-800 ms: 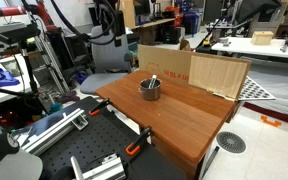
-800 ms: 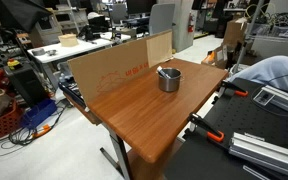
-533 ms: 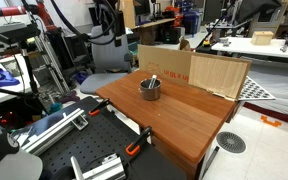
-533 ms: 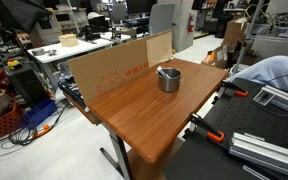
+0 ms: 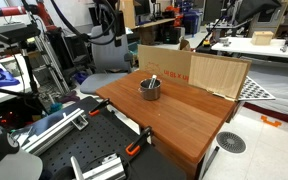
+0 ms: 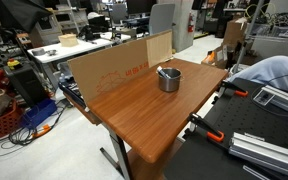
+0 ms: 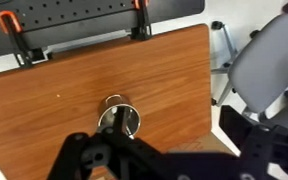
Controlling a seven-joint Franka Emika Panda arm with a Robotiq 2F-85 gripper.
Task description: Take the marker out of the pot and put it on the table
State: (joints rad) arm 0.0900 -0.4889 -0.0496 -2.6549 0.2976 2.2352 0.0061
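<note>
Approach step, no grasp yet: the marker (image 6: 165, 71) leaned inside the pot (image 6: 169, 81), its upper end poking over the rim. The pot stood on the wooden table (image 6: 134, 115) near the cardboard sheet (image 6: 109, 68). In the wrist view the gripper (image 7: 149, 160) hung high and to one side of the pot, a dark blur with nothing visibly in it; jaw spread could not be told. Next move, by my reckoning: descend centred over the pot, jaws set across the marker's shaft, and pinch its upper end clear of the rim.

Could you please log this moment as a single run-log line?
phase: pre-grasp | marker: in pot | pot: on table | tool: high, to one side of pot, not touching
</note>
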